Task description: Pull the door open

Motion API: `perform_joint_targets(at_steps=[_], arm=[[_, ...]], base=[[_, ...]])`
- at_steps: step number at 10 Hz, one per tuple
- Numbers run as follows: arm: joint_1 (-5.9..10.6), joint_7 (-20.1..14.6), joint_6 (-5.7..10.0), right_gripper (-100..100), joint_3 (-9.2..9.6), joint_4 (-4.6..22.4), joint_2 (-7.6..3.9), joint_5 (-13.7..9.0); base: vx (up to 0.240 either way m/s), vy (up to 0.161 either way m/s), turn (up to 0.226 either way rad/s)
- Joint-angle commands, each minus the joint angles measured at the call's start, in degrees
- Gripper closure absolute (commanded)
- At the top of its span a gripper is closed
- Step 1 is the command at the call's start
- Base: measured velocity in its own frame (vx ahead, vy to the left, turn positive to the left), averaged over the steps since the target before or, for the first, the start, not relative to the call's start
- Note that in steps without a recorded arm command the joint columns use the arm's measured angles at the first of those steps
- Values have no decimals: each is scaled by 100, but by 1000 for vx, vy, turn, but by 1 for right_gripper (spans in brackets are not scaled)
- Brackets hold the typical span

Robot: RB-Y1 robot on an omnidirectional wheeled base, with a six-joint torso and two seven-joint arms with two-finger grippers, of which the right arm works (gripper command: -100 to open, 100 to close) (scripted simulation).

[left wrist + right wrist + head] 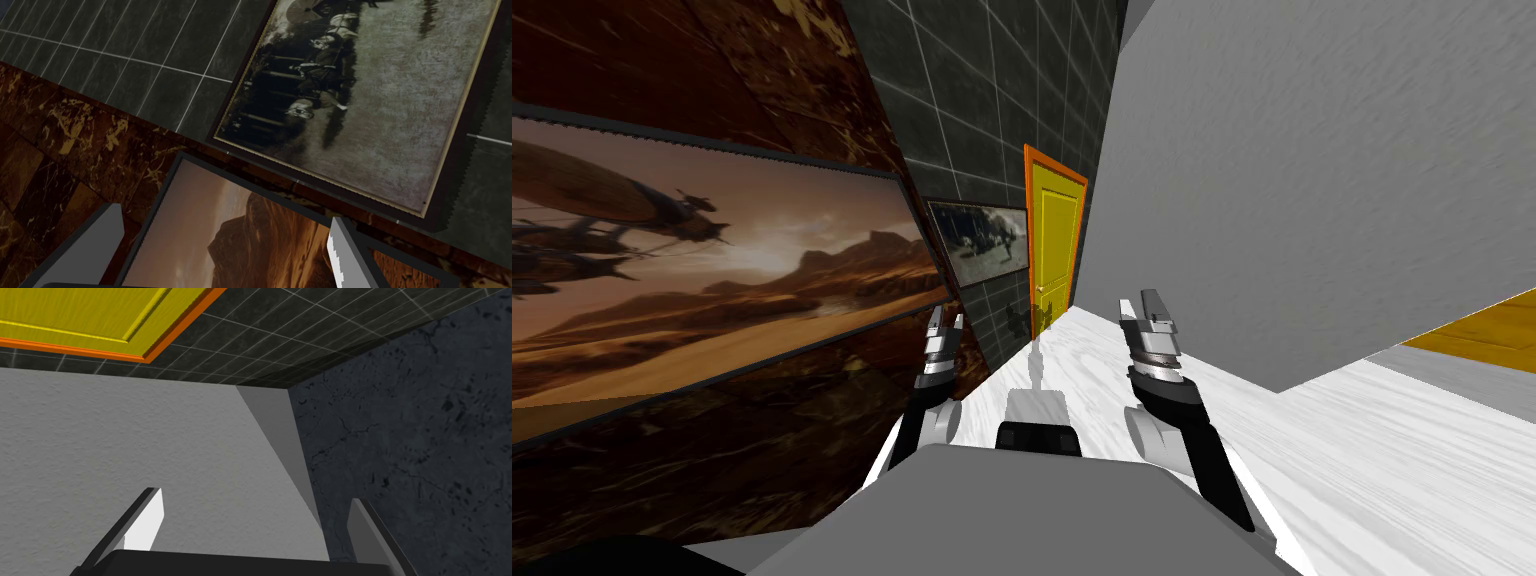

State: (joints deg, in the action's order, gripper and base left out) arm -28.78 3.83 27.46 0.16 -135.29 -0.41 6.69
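Door (1054,235), yellow in an orange frame, stands shut at 12 o'clock, well beyond both arms at the corridor's end. Left gripper (946,320) and right gripper (1140,305) are both empty, fingers apart. Advised: drive straight ahead, then reach for the handle (1039,290) at the door's 8 o'clock.

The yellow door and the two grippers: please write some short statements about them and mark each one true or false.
1. The yellow door stands far ahead of the robot, in an orange frame. True.
2. The right gripper grips the door's handle. False: it is open, holds nothing, and is far short of the door.
3. The left gripper is open. True.
4. No pictures hang on the robot's left. False: a large brown picture and a smaller grey picture hang there.
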Motion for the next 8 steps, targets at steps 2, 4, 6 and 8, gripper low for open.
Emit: perform_joint_targets(at_steps=[2,4,6,8], arm=[[84,208,75,-100,-36,297,-76,63],[142,350,127,-100,-61,500,-121,106],[193,477,173,-100,-83,681,-156,144],[244,604,219,-100,-105,862,-191,182]], base=[[64,-24,101],[111,-47,72],[85,-35,73],[78,-38,70]])
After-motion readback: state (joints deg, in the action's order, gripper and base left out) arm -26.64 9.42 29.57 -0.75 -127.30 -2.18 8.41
